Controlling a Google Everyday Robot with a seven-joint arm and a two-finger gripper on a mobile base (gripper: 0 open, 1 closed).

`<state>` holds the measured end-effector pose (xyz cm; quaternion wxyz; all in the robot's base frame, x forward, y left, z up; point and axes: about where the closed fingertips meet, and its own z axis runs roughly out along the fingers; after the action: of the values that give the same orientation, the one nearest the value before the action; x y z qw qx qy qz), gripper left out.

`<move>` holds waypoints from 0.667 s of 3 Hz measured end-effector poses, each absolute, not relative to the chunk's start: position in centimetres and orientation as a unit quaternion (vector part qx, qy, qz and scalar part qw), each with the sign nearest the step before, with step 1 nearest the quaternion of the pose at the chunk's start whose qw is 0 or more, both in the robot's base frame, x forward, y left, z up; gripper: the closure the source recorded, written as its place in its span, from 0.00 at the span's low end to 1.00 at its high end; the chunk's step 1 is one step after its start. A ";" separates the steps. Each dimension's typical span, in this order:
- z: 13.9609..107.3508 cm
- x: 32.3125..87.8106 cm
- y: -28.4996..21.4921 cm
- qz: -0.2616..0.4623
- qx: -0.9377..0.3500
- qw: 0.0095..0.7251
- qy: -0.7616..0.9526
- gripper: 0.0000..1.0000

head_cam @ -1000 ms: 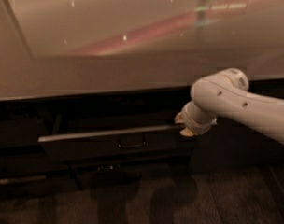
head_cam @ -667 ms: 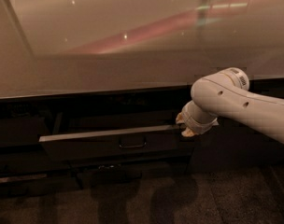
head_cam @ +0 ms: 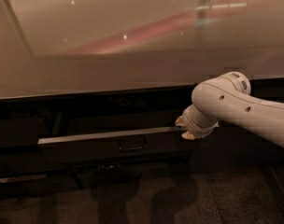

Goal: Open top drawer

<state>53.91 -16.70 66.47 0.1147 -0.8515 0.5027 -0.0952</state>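
Top drawer (head_cam: 86, 150): the task item, being entered at the head and placed by size below.

1. Countertop (head_cam: 109, 69): the largest item. Pale and glossy, it is being shown above and behind the jaws across the whole width.
2. Floor (head_cam: 212, 195): dark, and being shown below the jaws.
3. Arm (head_cam: 247, 108): white, being brought in from the right and ending at the jaws.
4. Top drawer: the wide dark front is being held well proud of the cabinet line, running leftward from the jaws. Its pale top edge (head_cam: 109, 135) is being exposed as a thin strip that reaches the jaws.
5. Loop handle (head_cam: 131, 145): left of and slightly below the jaws, apart from them, and not being gripped.
6. Gripper (head_cam: 184, 128): being held at the right end of the pale top edge, apparently touching it. The jaws are shut; whether they are clamped on that edge cannot be told.

Change: against the view a second ago, the drawer is being shown at almost the same extension, and the gripper is being lowered only very slightly.

Meaning: the pull is being judged as stalling or pausing. The opening is only partly done, and a further outward draw is probably being called for.
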 end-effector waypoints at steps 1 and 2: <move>66.5 53.9 -16.7 -0.095 -0.852 0.115 0.503 1.00; 66.5 53.7 -16.7 -0.092 -0.852 0.117 0.502 1.00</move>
<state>53.71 -16.68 66.53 0.1168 -0.8519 0.5021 -0.0924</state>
